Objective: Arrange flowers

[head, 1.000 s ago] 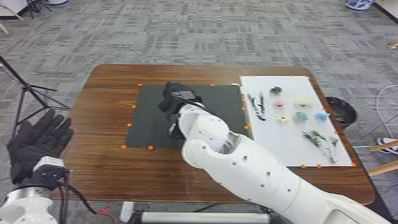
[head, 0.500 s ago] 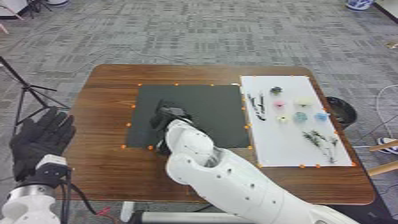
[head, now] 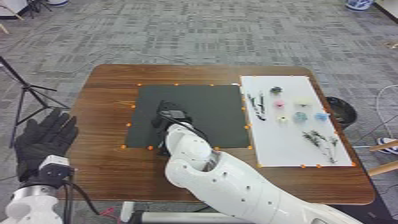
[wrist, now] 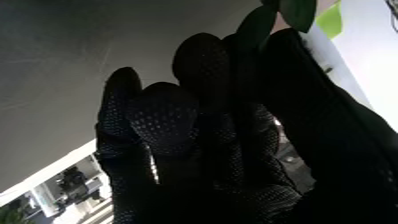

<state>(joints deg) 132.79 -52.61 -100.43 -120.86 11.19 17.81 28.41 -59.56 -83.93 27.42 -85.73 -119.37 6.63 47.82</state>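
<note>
Grips leaves (wrist: 298,14) between the thumb and fingers of the right hand (head: 166,108), over the left half of the dark mat (head: 209,97) on the brown counter (head: 107,170). Impossible to tell whether touching the mat. In the wrist view, shows the green of the leaves right by the fingertips, with fingers bent on that side. Crosses the counter's near edge with the right arm (head: 253,187). Holds the left hand (head: 44,145) open, palm up and fingers straight, just beside the counter's left edge, apart from everything on top.

Has a white sheet (head: 271,155) lying just right of the mat. Bears loose flowers there in a loose cluster: dark blue (head: 276,90), pink (head: 280,104), cream (head: 303,101), yellow (head: 283,119), pale teal (head: 300,117) and blue (head: 321,116). Shows dark stems (head: 260,111) along the side of the sheet nearest the mat, left of the flowers, and green sprigs (head: 318,139) nearer the camera.
</note>
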